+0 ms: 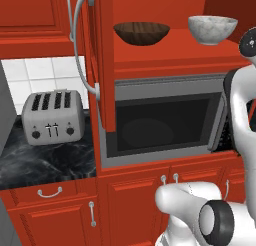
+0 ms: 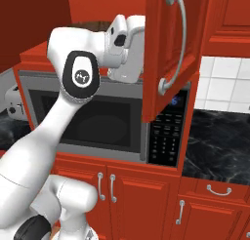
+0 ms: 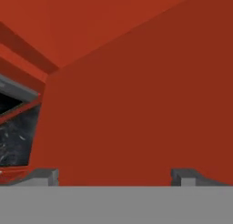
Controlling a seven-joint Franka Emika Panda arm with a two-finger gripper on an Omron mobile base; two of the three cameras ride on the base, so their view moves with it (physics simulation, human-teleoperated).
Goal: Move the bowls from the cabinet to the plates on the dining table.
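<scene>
Left to right from the left base view: toaster [image 1: 52, 116] on the black marble bench [image 1: 45, 165], then the open cabinet door [image 1: 102, 60] with its long silver handle [image 1: 80, 40], then the cabinet [image 1: 160, 55] shelf above the microwave [image 1: 165, 120]. Wood bowl [image 1: 141, 32] sits left on that shelf, upright; marbled white bowl [image 1: 212, 29] sits right of it, apart, not touching. Both still in the cabinet, neither lifted.

Right base view: arm raised, hand up in front of the shelf, just left of the right-hand door [image 2: 168, 49]. Gripper [image 3: 113, 175] in the hand view faces plain red cabinet panel, fingers [image 3: 43, 175] spread wide, nothing between them.

Step, as I read it: reach for the first bowl, grasp not yet made. No plates or dining table here. Next move likely needs the hand turned toward a bowl rim, one finger inside and one outside, then close and lift clear of the shelf edge and door.
</scene>
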